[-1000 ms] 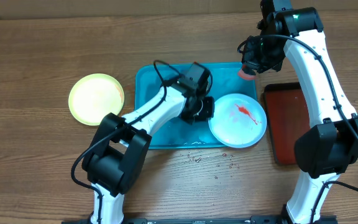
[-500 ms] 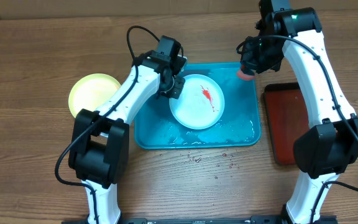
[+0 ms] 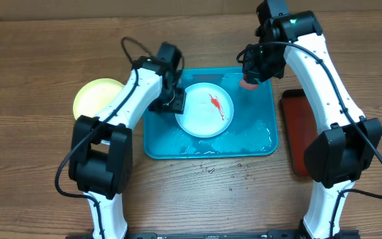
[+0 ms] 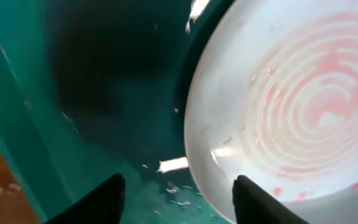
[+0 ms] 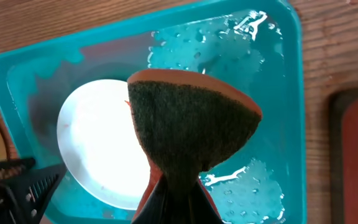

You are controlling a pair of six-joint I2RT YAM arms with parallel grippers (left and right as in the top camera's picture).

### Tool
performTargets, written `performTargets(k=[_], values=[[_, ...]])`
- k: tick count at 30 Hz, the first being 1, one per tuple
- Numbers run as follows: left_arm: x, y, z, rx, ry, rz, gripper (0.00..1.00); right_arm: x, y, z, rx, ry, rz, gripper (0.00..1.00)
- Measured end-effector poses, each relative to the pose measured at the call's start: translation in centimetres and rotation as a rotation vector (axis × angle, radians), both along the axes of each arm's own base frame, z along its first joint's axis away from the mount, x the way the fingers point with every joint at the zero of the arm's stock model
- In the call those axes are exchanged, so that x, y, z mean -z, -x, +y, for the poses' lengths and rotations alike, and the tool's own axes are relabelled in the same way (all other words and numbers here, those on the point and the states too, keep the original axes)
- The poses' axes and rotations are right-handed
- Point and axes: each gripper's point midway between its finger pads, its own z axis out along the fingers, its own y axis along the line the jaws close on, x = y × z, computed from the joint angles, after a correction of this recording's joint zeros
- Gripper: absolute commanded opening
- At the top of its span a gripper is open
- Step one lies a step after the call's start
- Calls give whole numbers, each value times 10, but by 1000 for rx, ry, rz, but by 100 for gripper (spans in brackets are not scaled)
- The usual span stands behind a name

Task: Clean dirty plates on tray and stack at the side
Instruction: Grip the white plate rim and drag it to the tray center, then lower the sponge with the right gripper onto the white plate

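Yellow-green round plate [image 3: 93, 99] sits far left on the brown wood-grain tabletop [image 3: 32, 79], outside the tray and partly under the left arm. Next over, the left gripper [image 3: 176, 101] is down at the left rim of the white round plate [image 3: 201, 123]. Wrist view shows its fingers [image 4: 101, 202] parted, with the rim poking into the gap, not pinched. That white plate lies flat in the wet turquoise plastic tray [image 3: 254, 136], with a red sauce smear [image 3: 217, 106] on it. Over the tray's back right corner, the right gripper [image 3: 249, 74] is clamped on an orange-red sponge [image 5: 188, 121], dark scouring face up. Dark red narrow tray [image 3: 294, 133] is far right, just beside the turquoise one.
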Motion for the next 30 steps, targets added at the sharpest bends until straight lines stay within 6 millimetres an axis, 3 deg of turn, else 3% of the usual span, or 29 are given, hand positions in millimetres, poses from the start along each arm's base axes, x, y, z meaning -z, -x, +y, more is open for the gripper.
performTargets(k=[7,12,16,24,30], values=[[22,11,-10,-154,145,72,45,-1,-2,13,-26,-7,-24,4],[31,21,-15,-203,175,112,27,-2,-1,15,-32,-7,-25,4],[31,17,-15,-201,178,96,5,-2,-2,15,-32,-8,-28,4],[35,7,-6,-124,97,10,4,-2,-3,18,-35,-10,-37,4],[35,5,-6,-81,90,-14,4,4,-3,31,-63,-14,-47,4]])
